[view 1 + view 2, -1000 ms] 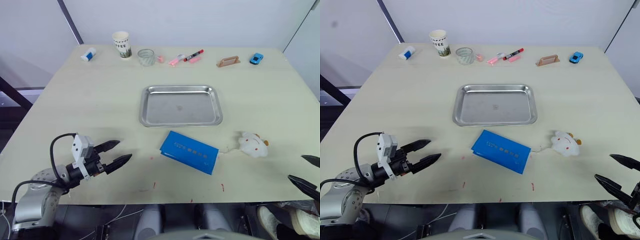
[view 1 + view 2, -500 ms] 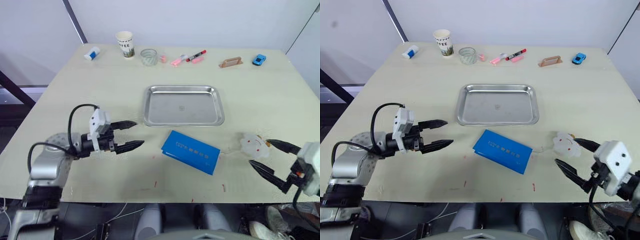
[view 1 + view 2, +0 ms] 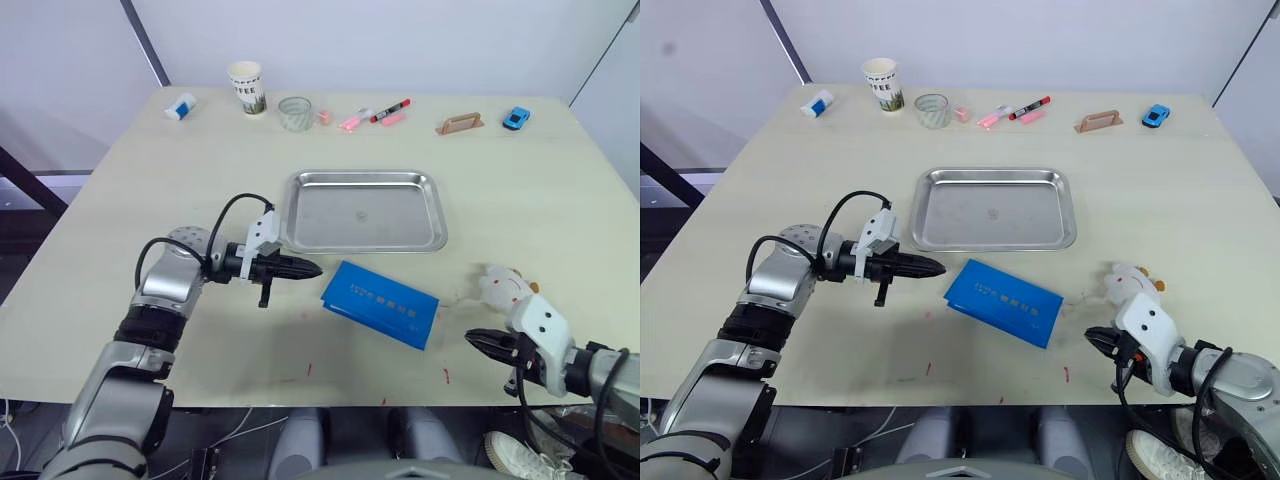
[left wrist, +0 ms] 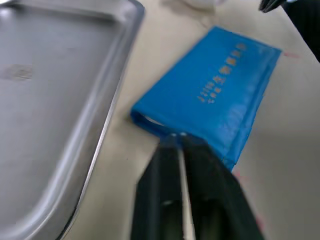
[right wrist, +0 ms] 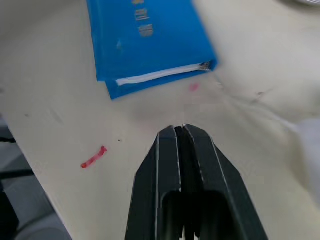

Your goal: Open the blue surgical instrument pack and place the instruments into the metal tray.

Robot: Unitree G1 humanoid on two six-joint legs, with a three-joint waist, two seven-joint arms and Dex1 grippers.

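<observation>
Blue pack [image 3: 380,302] lies shut, center frame, just below empty metal tray [image 3: 364,211]. Left gripper [image 3: 310,269] & right gripper [image 3: 472,338], both pinched together, sit each side. Next: open fingers, grab pack's edge.

A paper cup [image 3: 245,88] stands near a glass [image 3: 293,113].

Cameras: two head eyes, two wrists.
The head pair looks down over the whole table [image 3: 200,150]; both wrist cameras sit close, sharing the blue pack [image 4: 210,105].
</observation>
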